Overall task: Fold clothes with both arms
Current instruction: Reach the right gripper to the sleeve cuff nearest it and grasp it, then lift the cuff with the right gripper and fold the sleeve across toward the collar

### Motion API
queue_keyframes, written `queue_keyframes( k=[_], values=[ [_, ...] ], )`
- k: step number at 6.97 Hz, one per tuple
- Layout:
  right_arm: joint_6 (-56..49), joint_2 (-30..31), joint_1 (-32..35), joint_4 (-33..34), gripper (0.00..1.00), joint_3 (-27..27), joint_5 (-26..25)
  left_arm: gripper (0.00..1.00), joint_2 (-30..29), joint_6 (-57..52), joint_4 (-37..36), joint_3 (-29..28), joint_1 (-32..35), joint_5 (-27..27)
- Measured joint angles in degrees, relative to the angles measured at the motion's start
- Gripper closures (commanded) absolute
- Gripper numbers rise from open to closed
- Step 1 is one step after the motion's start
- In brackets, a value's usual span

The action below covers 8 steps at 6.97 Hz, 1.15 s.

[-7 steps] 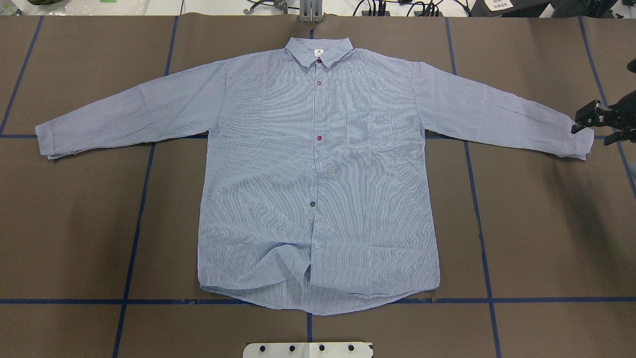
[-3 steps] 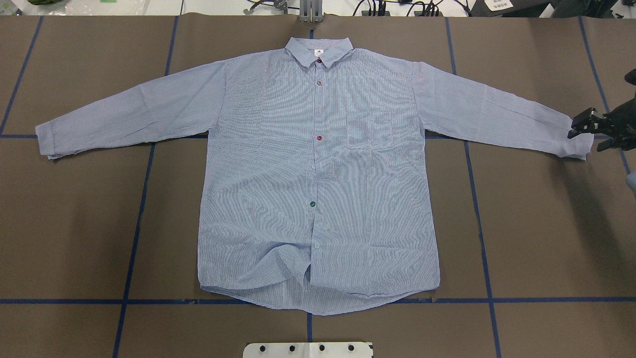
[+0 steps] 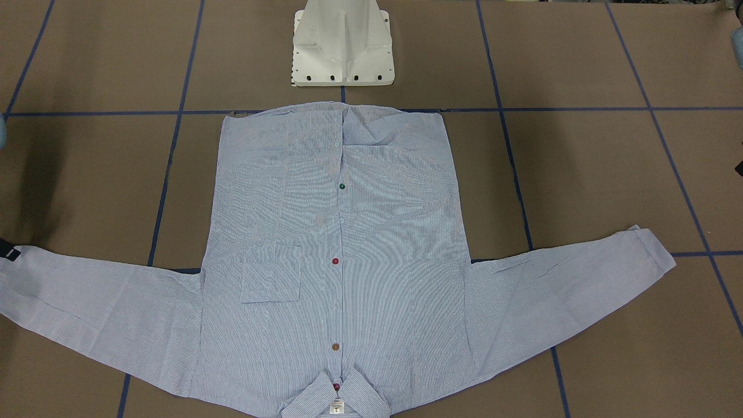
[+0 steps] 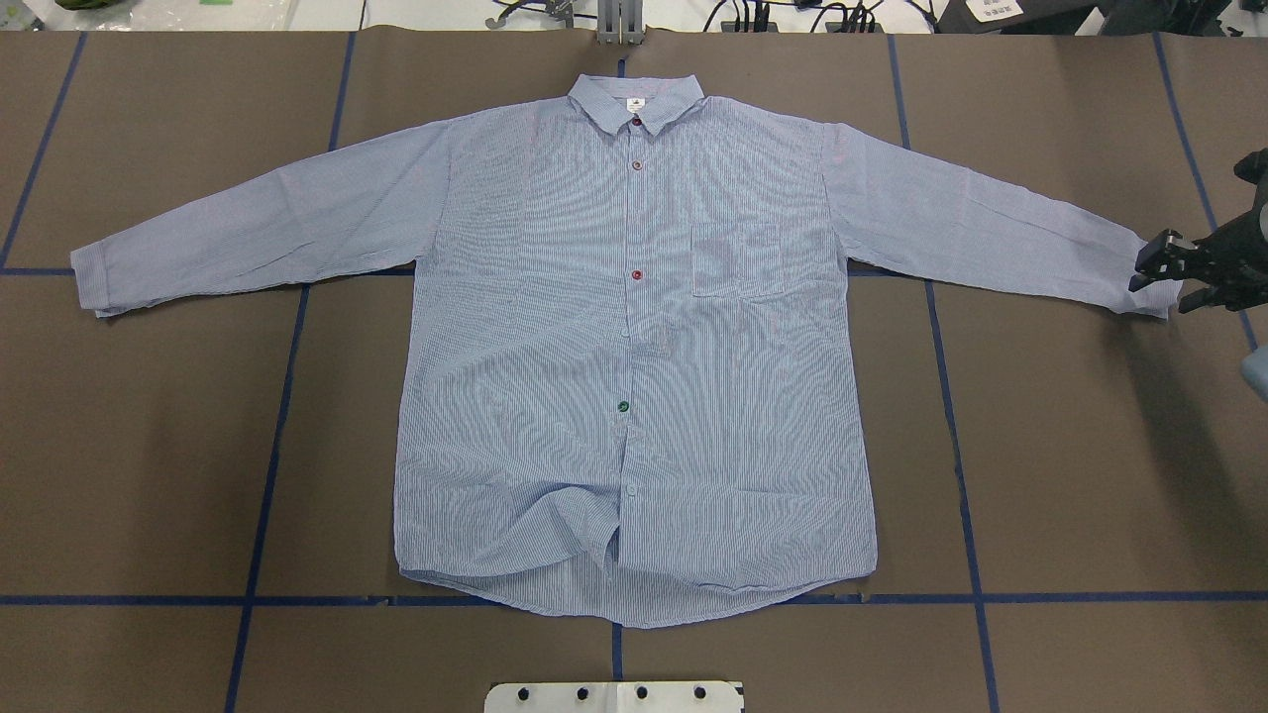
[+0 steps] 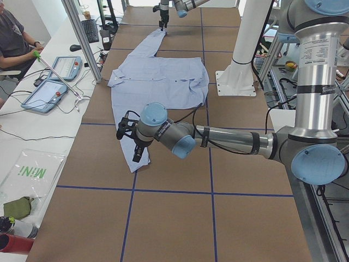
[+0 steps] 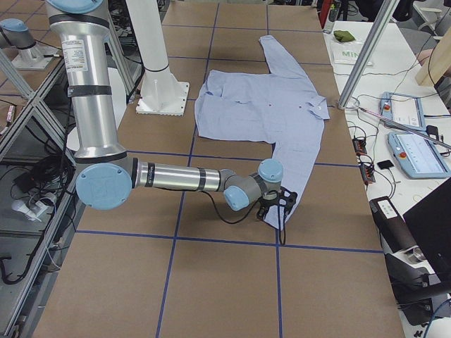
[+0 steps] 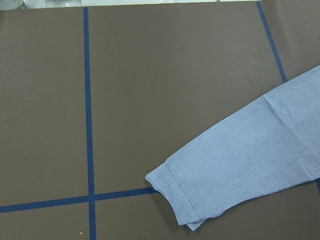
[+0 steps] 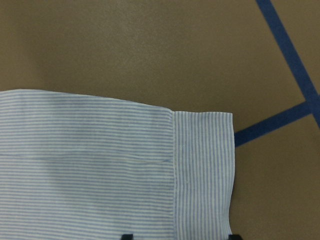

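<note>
Light blue-and-white fine-striped shirt point(image 4: 555, 297); green button point(image 4: 623, 407); magenta button point(image 4: 636, 274); brown table point(image 4: 1070, 446), blue tape lines point(image 4: 149, 600); black right pincer point(image 4: 1159, 282)

The shirt point(image 4: 634, 347) is thin, matt woven cloth, lightly creased. The table point(image 4: 1070, 475) has a matt, brown, paper-like cover. The left arm point(image 5: 229, 139) is smooth, silvery metal.

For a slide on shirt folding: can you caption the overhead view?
Striped shirt laid flat, sleeves spread, on the brown table; right hand closing at one cuff.

Silver tubular arms point(image 6: 180, 176) with pale blue joint caps point(image 6: 103, 186), black cables point(image 6: 229, 220), black grippers point(image 4: 1161, 279)
</note>
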<state>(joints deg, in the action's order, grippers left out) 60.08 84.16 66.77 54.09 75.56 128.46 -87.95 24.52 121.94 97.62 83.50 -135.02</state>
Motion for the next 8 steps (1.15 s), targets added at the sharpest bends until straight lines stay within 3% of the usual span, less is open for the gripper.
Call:
queue_keyframes(
  k=[4, 5, 6, 8],
  values=[
    [-0.27, 0.83, -0.15, -0.04, 0.66, -0.27, -0.56, 0.01, -0.1, 0.08, -0.03, 0.08, 0.0, -0.07],
    [-0.27, 0.83, -0.15, -0.04, 0.79, -0.18, -0.99, 0.01, -0.14, 0.11, -0.03, 0.13, -0.03, -0.07],
    [-0.32, 0.86, -0.14, -0.04, 1.0, -0.15, -1.26, 0.01, -0.2, 0.14, -0.04, 0.2, -0.05, -0.07],
    [-0.32, 0.87, -0.07, -0.04, 1.0, -0.06, -1.51, 0.01, -0.27, 0.15, -0.04, 0.27, -0.06, -0.07]
  ],
)
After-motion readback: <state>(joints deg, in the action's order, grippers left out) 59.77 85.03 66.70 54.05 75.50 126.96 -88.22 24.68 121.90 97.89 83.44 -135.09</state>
